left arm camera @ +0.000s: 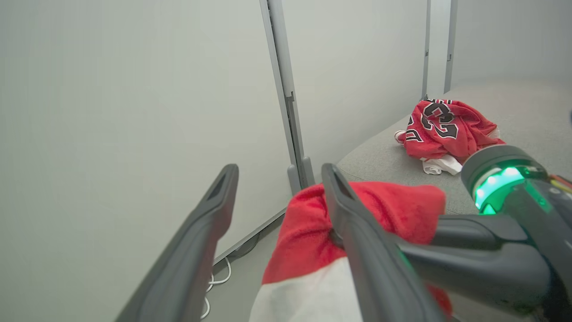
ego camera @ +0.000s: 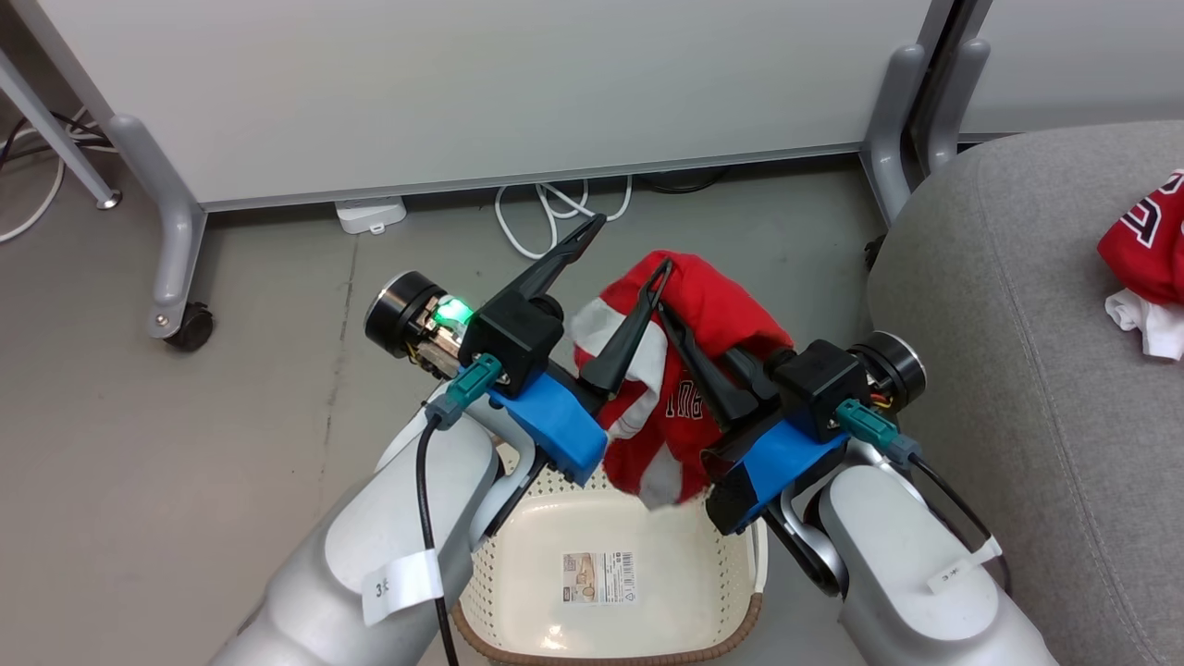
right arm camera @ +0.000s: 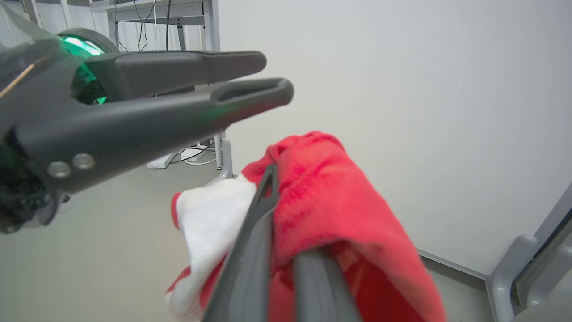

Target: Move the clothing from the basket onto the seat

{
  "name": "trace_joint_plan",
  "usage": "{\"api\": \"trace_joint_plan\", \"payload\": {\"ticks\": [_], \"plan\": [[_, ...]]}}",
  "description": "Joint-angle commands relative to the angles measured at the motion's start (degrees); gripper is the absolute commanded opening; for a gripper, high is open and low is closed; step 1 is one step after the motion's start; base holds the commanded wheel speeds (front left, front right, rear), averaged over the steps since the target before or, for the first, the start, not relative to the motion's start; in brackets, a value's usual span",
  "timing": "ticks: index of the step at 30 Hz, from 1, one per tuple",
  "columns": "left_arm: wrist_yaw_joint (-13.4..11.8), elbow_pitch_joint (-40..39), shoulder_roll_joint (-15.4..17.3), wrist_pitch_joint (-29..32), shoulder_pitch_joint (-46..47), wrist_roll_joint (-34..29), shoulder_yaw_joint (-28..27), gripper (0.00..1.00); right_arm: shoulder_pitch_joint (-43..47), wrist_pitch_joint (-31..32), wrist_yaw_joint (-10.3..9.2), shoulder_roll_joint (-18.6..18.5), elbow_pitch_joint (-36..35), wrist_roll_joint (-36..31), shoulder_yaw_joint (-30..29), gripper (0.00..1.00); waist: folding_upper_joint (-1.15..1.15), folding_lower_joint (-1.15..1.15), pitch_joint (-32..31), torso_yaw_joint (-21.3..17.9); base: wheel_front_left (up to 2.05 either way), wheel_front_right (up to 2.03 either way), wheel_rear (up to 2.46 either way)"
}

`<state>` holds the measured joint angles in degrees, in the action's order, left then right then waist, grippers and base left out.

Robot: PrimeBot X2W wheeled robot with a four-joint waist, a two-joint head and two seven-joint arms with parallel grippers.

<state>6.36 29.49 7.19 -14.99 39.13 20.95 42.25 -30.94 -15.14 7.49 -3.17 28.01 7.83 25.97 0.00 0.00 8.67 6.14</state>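
One piece of the clothing (ego camera: 712,296) hangs above the basket (ego camera: 527,555), clamped in my right pincer (ego camera: 675,324) while my left pincer (ego camera: 634,242) stands open beside it; next, I judge, carry it right onto the seat (ego camera: 1017,324).

A: Support one, smooth grey floor (ego camera: 185,481). What sits on it?
B: Cream-white perforated plastic basket with brown woven-look rim (ego camera: 666,527), low in the head view, just beside the seat's edge. Near the pale partition panel (ego camera: 462,92): looped white cable (ego camera: 546,222), small white plastic box (ego camera: 370,215), black caster wheel (ego camera: 190,326).
A: Support two, large grey fabric seat cushion (ego camera: 1017,351)?
B: Crumpled red jersey with black-and-white numbers (ego camera: 1147,231) lies on it, a white cloth (ego camera: 1152,324) touching its near edge; both well apart from the basket
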Motion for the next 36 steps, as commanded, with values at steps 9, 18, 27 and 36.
{"api": "trace_joint_plan", "payload": {"ticks": [9, 18, 27, 36], "plan": [[0.2, 0.0, 0.0, -0.3, -0.7, -1.0, -0.9, 1.0, 0.7, 0.0, 0.01, 0.2, -0.6, 0.4, -1.4, 0.0, 0.0, 0.0, 0.2, -0.5, 0.0, 0.0, 0.0], [-0.1, -1.0, 0.7, -0.3, -0.7, -1.9, -1.8, 1.0, -0.5, 0.0, 0.01, -0.2, -2.7, -0.4, -5.7, 0.0, 0.0, 0.0, 2.7, -3.4, 0.0, 0.0, 0.0], [0.2, -1.7, 1.2, -0.3, -1.1, -2.9, -1.4, 1.0, 0.6, 0.0, 0.01, -1.5, -6.4, -1.1, -11.4, 0.0, 0.0, 0.0, 5.4, -8.5, 0.0, 0.0, 0.0], [0.5, -1.9, 1.4, -0.3, -1.5, -3.7, 0.1, 1.0, 3.8, 0.0, 0.01, -2.6, -11.1, -1.8, -15.9, 0.0, 0.0, 0.0, 7.5, -14.6, 0.0, 0.0, 0.0]]}}
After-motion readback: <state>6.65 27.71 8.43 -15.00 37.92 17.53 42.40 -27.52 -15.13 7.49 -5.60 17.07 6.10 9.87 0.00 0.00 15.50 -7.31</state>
